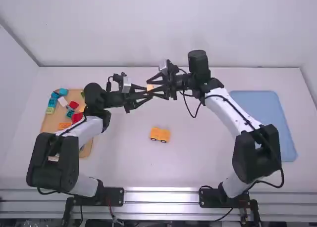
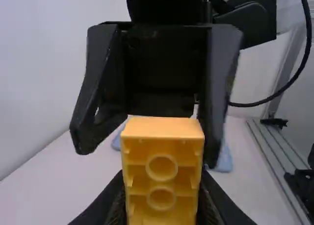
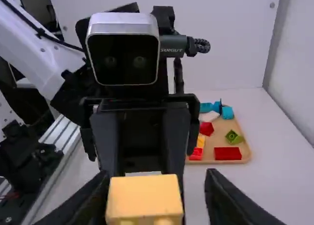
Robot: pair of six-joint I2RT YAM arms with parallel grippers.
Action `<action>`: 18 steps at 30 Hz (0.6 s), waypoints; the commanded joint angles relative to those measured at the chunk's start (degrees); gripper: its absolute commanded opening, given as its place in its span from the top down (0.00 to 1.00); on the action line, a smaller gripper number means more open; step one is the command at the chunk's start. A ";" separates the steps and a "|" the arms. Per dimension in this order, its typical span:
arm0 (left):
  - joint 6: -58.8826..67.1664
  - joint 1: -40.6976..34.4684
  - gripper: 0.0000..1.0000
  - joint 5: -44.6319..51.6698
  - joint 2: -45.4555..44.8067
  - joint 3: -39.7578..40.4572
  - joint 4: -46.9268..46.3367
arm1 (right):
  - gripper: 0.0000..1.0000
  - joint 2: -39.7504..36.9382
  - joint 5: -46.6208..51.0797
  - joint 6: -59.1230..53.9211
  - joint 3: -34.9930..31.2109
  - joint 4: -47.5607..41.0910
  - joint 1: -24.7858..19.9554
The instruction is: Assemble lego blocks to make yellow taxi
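Yellow plastic building block [image 1: 149, 87], small and squared, sits between the two black grippers above the white desk [image 1: 193, 158]. The left gripper [image 1: 148, 92] has its fingers [image 2: 110, 205] closed in on the block's opposite sides, parted by no more than its width; two round rings show on the face turned to that wrist's camera. Facing it, the right gripper [image 1: 150, 86] stands open around the same block, its fingers [image 3: 223, 200] spread wider than the piece, with a plain gap on one side; whether the nearer finger touches, the views do not settle.

The left arm [image 1: 84, 130] bends up from its base and reaches inward, its wrist close to level. The right arm [image 1: 228, 108] stretches forward and across toward the middle, bringing the grippers tip to tip.

On the desk, nearer the arm bases than the grippers, rests a yellow block car body with black wheels [image 1: 160, 134]. Beyond the left gripper's wrist, to the left, lies a tan wooden tray [image 1: 49, 124] of mixed coloured blocks; off to the right gripper's right is a flat blue tray [image 1: 262, 113].
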 commanded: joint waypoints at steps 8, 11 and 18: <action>0.66 -0.24 0.34 0.98 -0.22 1.44 1.05 | 0.81 0.24 0.61 0.28 -0.39 0.02 0.09; -1.95 -0.15 0.01 -2.40 -0.22 1.31 0.48 | 0.84 0.11 8.44 4.13 -0.11 0.76 0.02; -4.31 -0.15 0.01 -17.99 -0.22 0.72 -6.56 | 0.85 -7.41 53.29 10.56 0.17 -10.84 1.62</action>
